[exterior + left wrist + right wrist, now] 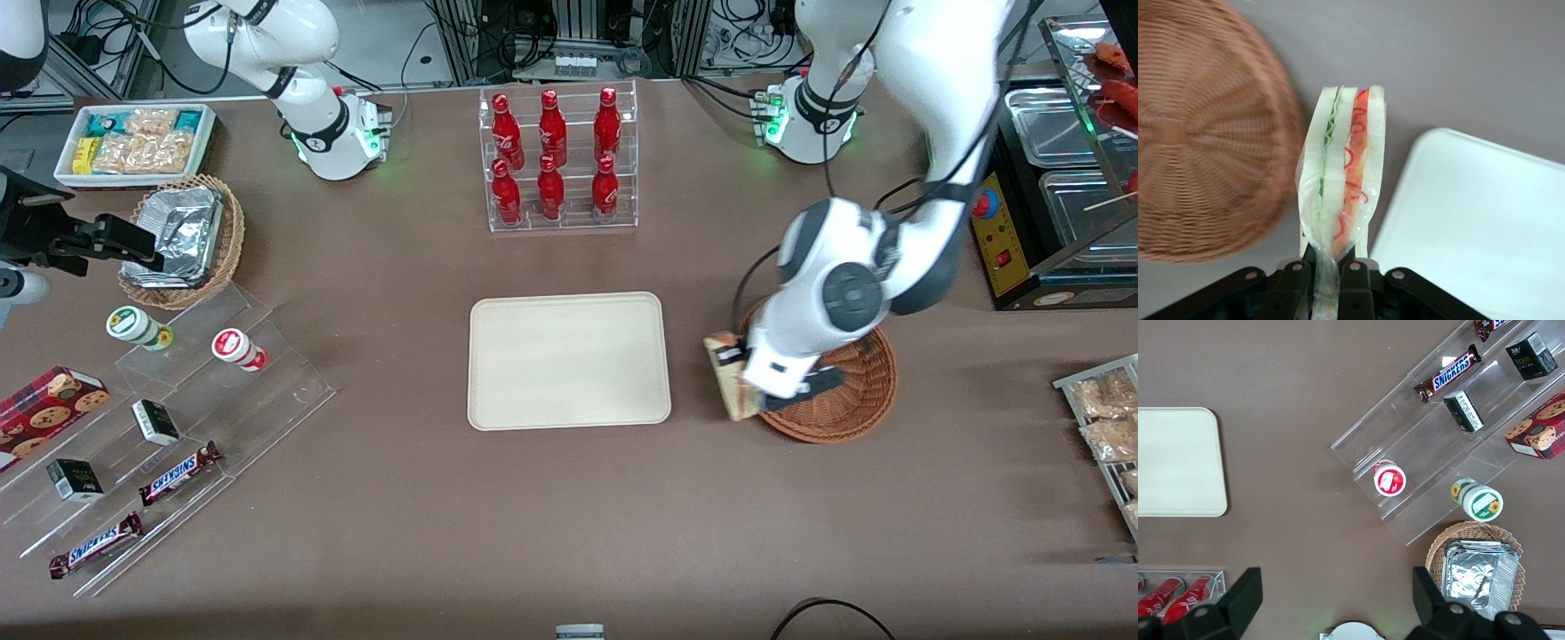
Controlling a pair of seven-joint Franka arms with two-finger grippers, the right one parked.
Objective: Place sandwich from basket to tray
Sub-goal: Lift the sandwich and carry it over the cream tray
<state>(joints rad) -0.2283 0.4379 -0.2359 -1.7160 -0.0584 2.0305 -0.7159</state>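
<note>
I see the gripper [736, 372] above the basket [853, 400] rim, on the edge nearest the tray [569, 360]. Its fingers [1293, 283] are pinched shut on the sandwich [1341, 180], held clear of the wicker. The wedge hangs on edge, its long axis running straight out from the fingertips, filling layers facing the wrist camera. Tray bare.

The pale white bread sandwich [1343, 180] has green and red-orange stripes along its edge. The black gripper [1328, 277] holds it over brown table. The round woven basket [849, 391] is reddish-brown. The flat rectangular tray [569, 360] is plain cream.
</note>
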